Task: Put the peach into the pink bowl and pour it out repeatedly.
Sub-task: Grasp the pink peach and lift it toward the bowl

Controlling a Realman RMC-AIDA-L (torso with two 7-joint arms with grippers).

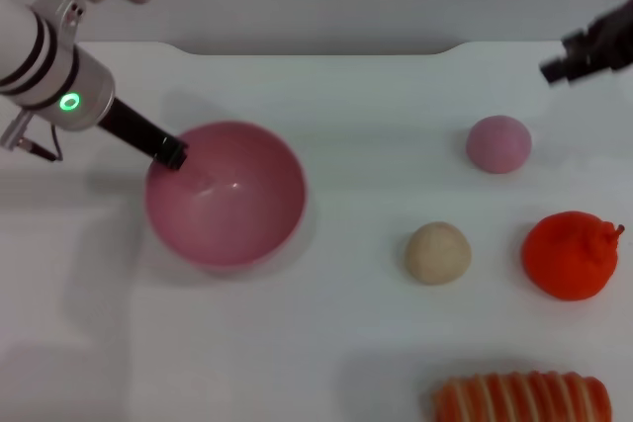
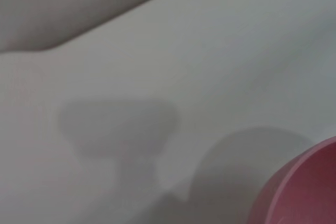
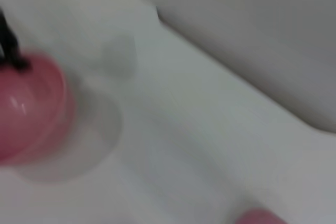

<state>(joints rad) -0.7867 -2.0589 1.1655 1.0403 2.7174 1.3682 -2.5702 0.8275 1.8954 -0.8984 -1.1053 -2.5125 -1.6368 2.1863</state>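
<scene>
The pink bowl stands upright and empty on the white table, left of centre. My left gripper reaches down from the upper left and is shut on the bowl's far-left rim. The left wrist view catches only an edge of the bowl. The peach, pale pink and round, lies on the table well to the right of the bowl. My right gripper hovers at the upper right edge, above and beyond the peach, holding nothing I can see. The right wrist view shows the bowl and a sliver of the peach.
A beige ball lies in front of the peach, with a lumpy orange-red fruit to its right. An orange-and-white striped object sits at the front edge. The table's back edge runs along the far side.
</scene>
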